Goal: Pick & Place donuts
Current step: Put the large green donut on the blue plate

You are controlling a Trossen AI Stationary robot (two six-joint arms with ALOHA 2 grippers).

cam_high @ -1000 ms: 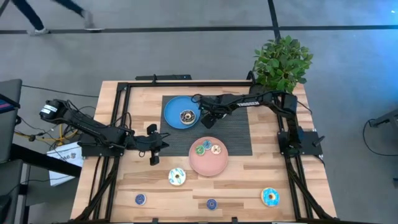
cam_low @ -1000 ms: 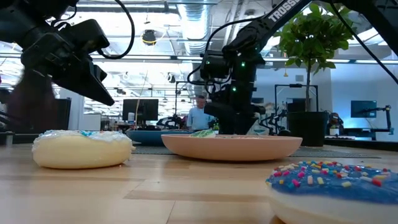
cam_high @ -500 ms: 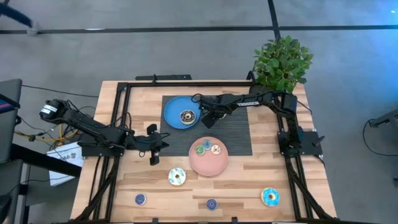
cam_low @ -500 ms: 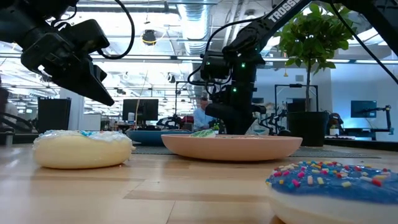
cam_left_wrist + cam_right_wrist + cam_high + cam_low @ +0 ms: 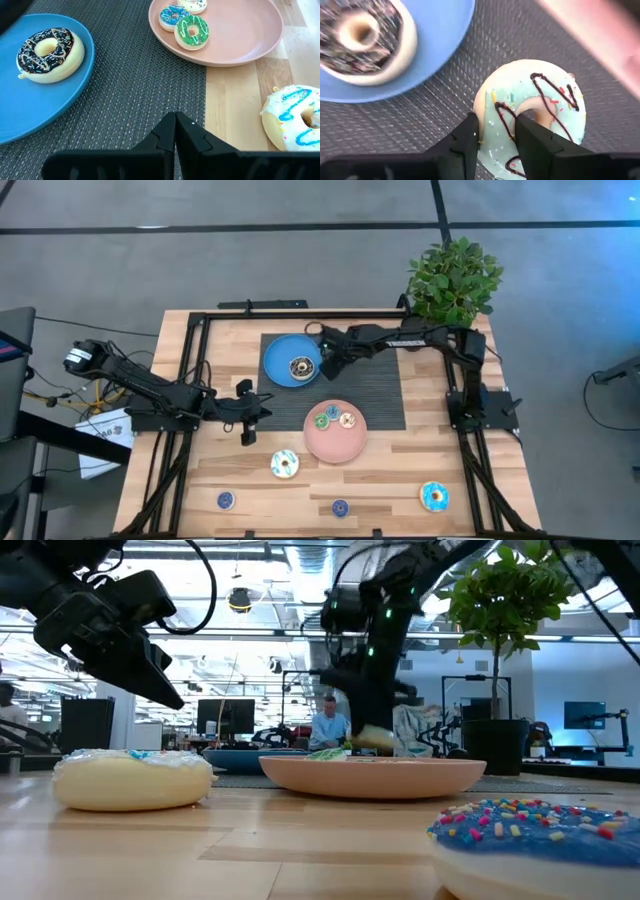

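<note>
The right claw (image 5: 495, 137) hangs over the dark mat (image 5: 375, 395), just off the blue plate (image 5: 278, 358) at its 3 o'clock edge, clamped on the rim of a pale teal donut (image 5: 532, 117) with dark squiggle icing; one finger sits in the hole, the other outside the rim. In the low view the donut (image 5: 372, 738) appears lifted clear of the mat. A brown donut (image 5: 299, 366) lies on the blue plate. At 6 o'clock from the claw, the pink plate (image 5: 335, 442) carries three small donuts: green (image 5: 321, 420), blue (image 5: 332, 412) and cream (image 5: 347, 420). Four more donuts lie loose on the wooden surface (image 5: 400, 470) nearer its front edge. The left claw (image 5: 175, 127), fingers pressed together, waits over the surface at 9 o'clock from the pink plate.

The step in hand looks like the carry: a donut gripped and raised, not yet delivered. The next move would seem to call for swinging it over one of the plates, the blue one being nearest, and lowering it onto bare plate before letting go. The grip on one side of the ring may let it tilt, so a slow descent would suit.
</note>
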